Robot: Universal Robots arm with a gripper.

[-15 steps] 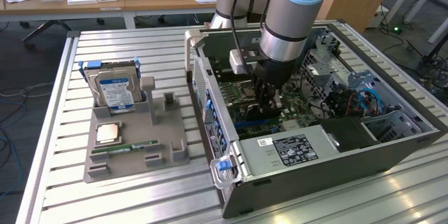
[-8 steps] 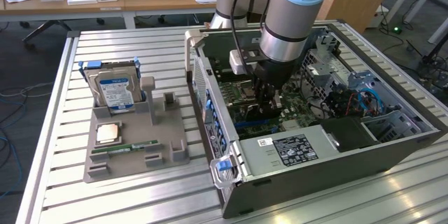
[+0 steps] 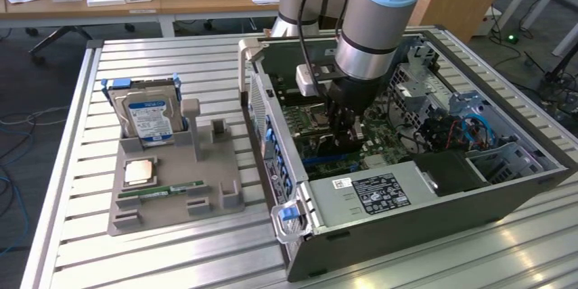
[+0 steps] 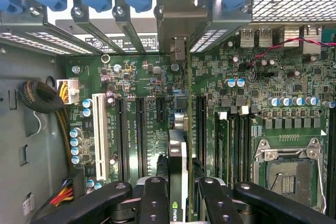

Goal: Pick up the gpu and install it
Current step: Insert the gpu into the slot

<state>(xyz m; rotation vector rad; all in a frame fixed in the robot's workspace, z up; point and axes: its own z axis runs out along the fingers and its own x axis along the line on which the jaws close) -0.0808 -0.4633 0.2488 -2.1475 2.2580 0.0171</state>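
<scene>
Slatted aluminium table (image 3: 181, 52) fills the room's middle, with cluttered wooden desks (image 3: 118, 1) on the far side. At the exterior view's left sits a grey parts holder (image 3: 172, 211). It carries one hard drive (image 3: 149, 120) standing upright, with a blue and white label whose print I cannot read. Nearer lie one bare CPU (image 3: 138, 172) and one green RAM stick (image 3: 162, 189).

Toward the middle, an open computer case (image 3: 407, 228) lies on its side. A black label (image 3: 380, 193) on its power supply box has white writing too small to make out.

One arm (image 3: 384, 18) reaches straight down into the case. The gripper (image 3: 343, 133) is low over the motherboard (image 3: 316, 116).

From the wrist, the gripper (image 4: 177, 182) has its two black fingers (image 4: 155, 192) closed on the gpu (image 4: 177, 150). The card is seen edge on, standing upright over the motherboard (image 4: 147, 77) among the black expansion slots. A green Nvidia eye mark (image 4: 174, 205) shows on its edge. One white slot (image 4: 100, 135) lies to one side of the card, and one empty CPU socket (image 4: 286, 174) to the other.
</scene>
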